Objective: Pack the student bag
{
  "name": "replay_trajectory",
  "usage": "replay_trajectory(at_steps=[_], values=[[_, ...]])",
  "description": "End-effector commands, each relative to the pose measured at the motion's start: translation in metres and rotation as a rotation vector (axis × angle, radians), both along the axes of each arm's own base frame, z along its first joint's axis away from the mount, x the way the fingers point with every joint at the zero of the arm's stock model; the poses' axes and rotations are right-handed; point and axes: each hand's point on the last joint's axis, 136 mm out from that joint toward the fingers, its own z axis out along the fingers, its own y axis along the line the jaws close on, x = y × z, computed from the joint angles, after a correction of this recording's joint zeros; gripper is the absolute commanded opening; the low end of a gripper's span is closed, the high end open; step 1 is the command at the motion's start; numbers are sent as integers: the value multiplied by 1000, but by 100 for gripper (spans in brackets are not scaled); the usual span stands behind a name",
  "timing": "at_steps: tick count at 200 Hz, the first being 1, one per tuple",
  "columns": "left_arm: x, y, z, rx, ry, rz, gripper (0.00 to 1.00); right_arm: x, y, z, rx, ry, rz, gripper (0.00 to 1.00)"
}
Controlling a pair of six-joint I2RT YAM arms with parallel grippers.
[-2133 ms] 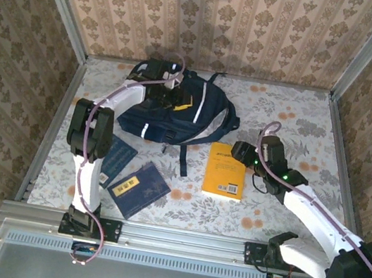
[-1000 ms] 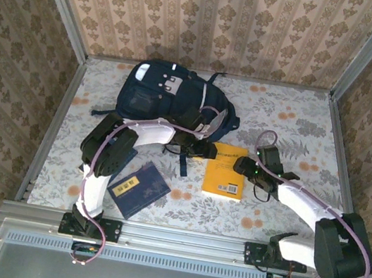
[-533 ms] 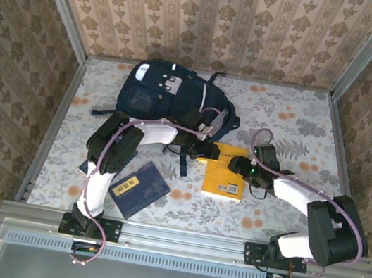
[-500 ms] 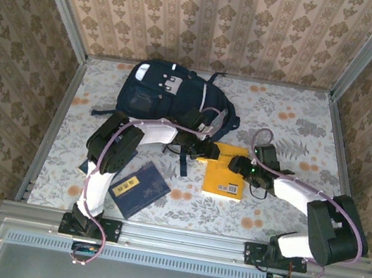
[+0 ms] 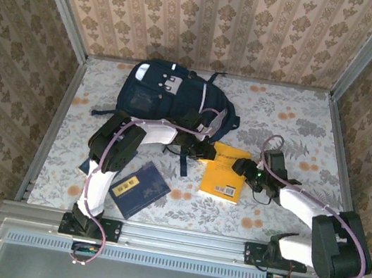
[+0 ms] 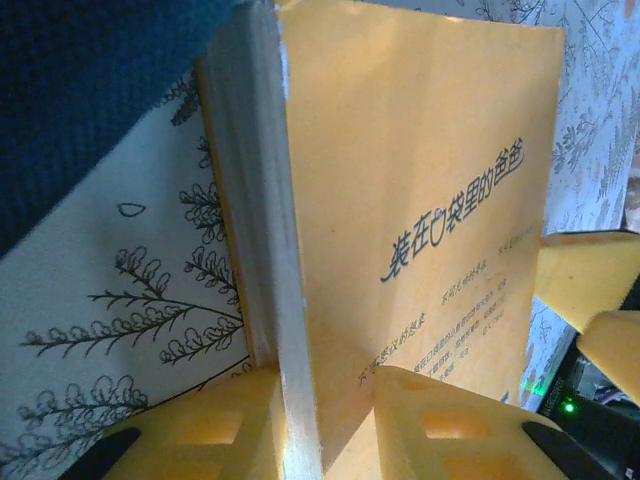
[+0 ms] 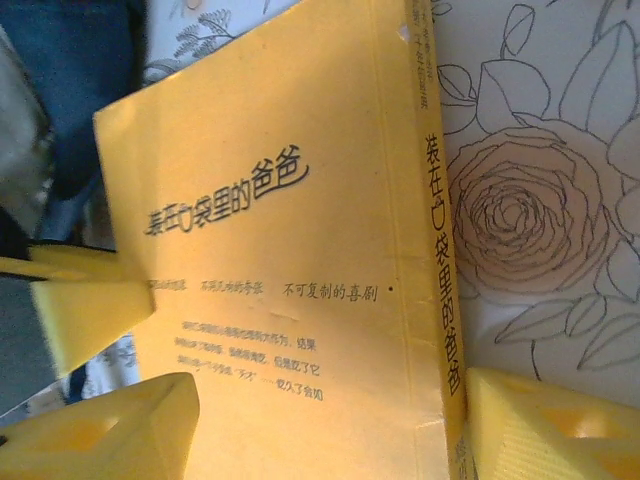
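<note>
We've left hand [image 6: 315, 395] closing on yellow book [image 5: 223, 174], right hand [image 7: 330, 390] open astride its spine; student bag [image 5: 171, 97] just beyond, leftward

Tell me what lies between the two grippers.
The yellow book lies between the left gripper and the right gripper, as the top external view shows.

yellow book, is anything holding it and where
The left gripper is still closing on the yellow book across its page edge; the right gripper only straddles the spine, jaws apart.
</note>
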Motion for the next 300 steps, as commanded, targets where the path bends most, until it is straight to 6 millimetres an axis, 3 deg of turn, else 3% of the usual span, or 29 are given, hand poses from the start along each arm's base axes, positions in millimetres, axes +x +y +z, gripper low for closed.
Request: replay_trajectory(at_steps=[1,33,89,123,168,179,213,236,253,300], values=[[-14,-11,-2,-55,54,-36,25,14,33,61,226,-157,68,70],[-14,-10,-1,-59,56,-33,22,12,37,81,295,-192,65,68],[-16,-9,-3,-63,65,-34,21,6,42,81,380,-205,66,64],[-16,-8,-2,-67,67,-31,20,7,40,68,342,-183,63,62],[-12,0,3,-58,45,-7,22,2,28,36,224,-112,41,51],[-12,0,3,-63,47,-4,22,1,26,32,211,-105,37,46],[-11,3,7,-74,51,7,27,0,22,26,185,-89,23,14],[-7,12,30,-92,17,31,43,1,17,40,161,-131,14,0],[-8,21,51,-110,-7,54,51,3,16,59,152,-194,21,0],[-20,42,107,-164,-92,50,61,0,32,143,221,-452,140,0]])
